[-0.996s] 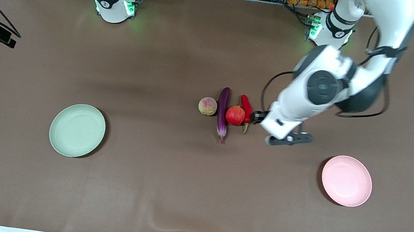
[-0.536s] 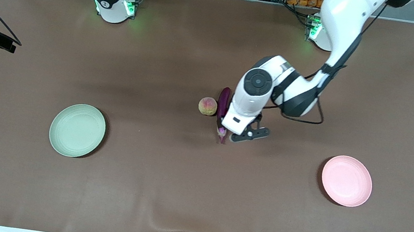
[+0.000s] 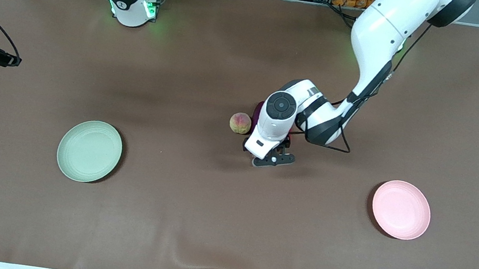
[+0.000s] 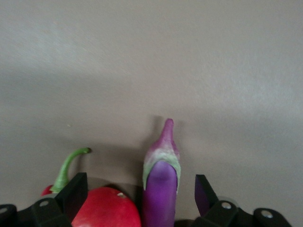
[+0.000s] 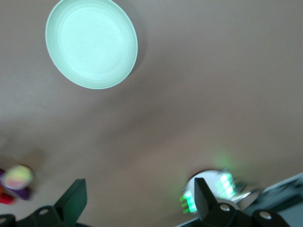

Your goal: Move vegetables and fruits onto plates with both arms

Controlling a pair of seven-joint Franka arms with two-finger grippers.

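I see the eggplant (image 4: 160,198) and red fruit (image 4: 106,209) side by side mid-table between the left gripper's (image 4: 139,195) spread fingers, chili pepper (image 4: 64,176) beside; front view hides these under the arm, shows peach (image 3: 240,123) alongside; green plate (image 3: 89,151) and pink plate (image 3: 401,210) hold nothing; right gripper (image 5: 139,196) waits high, fingers apart.
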